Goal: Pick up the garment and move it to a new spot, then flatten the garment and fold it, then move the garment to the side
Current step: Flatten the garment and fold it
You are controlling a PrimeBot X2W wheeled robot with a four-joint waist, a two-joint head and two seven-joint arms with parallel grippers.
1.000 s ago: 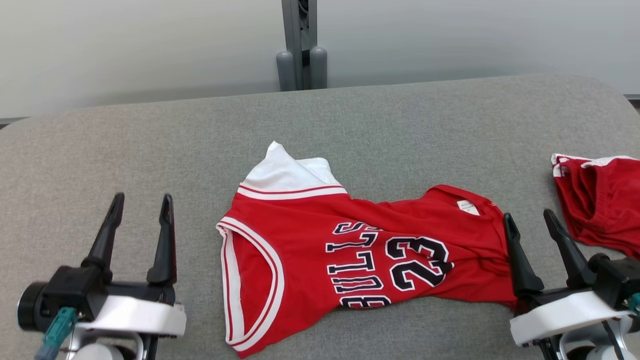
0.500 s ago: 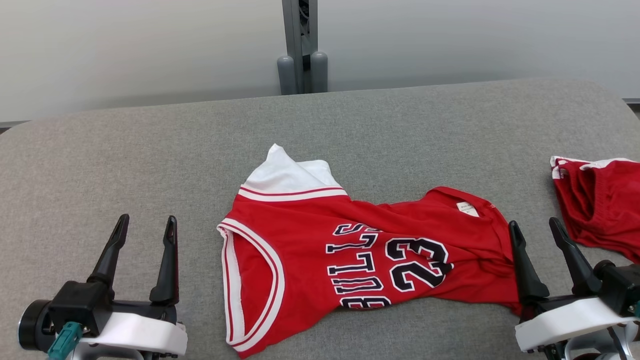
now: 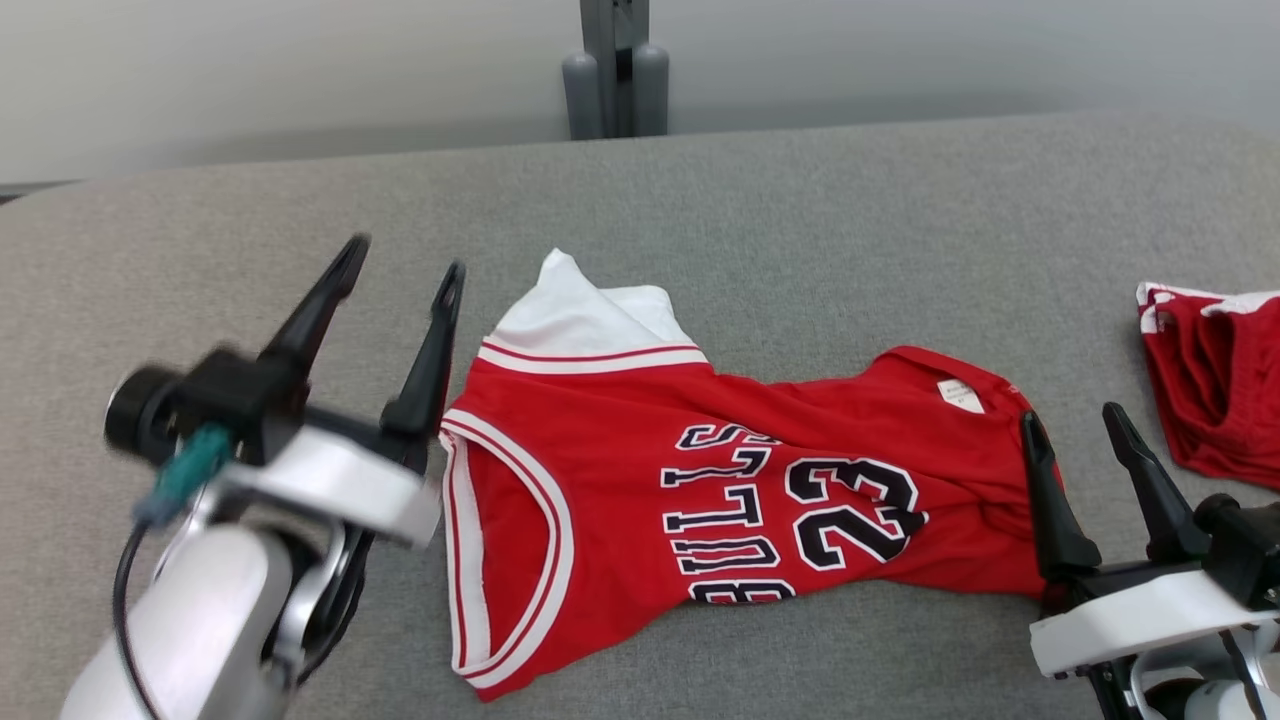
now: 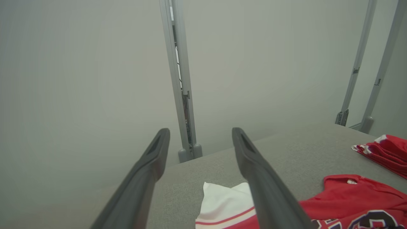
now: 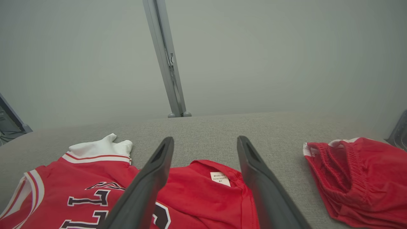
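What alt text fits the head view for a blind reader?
A red Bulls 23 jersey lies rumpled on a grey table between two open grippers: the left gripper beside its white-trimmed edge, the right gripper at its other end. A second red garment sits at far right.

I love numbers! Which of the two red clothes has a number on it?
The red jersey in the middle: it shows 23 and dark letters. The other red garment, at the right edge, has only white trim.
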